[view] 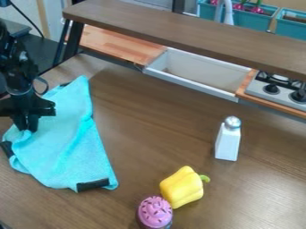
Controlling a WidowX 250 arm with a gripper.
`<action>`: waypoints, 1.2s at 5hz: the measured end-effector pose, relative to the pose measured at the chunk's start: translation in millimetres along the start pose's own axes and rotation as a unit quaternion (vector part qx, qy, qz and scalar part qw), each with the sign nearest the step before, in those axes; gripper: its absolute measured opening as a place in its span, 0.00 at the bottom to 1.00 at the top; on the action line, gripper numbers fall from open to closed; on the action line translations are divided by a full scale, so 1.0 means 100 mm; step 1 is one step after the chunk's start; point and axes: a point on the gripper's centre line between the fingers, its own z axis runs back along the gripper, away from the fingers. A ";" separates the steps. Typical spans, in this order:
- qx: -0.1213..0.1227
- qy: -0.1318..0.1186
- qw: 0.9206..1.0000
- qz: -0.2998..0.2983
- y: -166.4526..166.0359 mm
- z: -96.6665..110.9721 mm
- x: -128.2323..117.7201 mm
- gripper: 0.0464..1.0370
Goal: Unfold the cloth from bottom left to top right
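Observation:
At the left of the view, my gripper (27, 129) points down over the left part of the turquoise cloth (69, 150). Its fingers are close together, shut on a bit of cloth that puckers at the tips. The cloth lies on the brown table, narrow toward the top and wider toward the bottom, with creases across it. Dark strips show at its left edge and bottom right corner. The arm hides part of its upper left side.
A yellow bell pepper (182, 187) and a pink-topped cupcake (155, 212) sit near the bottom middle. A white shaker (228, 138) stands upright at the right. Behind the table are a sink (200, 76), a stove (278, 89) and a raised brown shelf (191, 33).

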 end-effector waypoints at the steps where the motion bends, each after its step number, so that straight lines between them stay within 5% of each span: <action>1: -0.005 0.016 1.000 0.001 -0.01 0.01 -0.02 0.04; 4: -0.048 0.086 0.995 0.035 -0.30 0.39 0.03 0.02; 6: -0.048 0.091 0.994 0.046 -0.78 0.63 0.11 0.02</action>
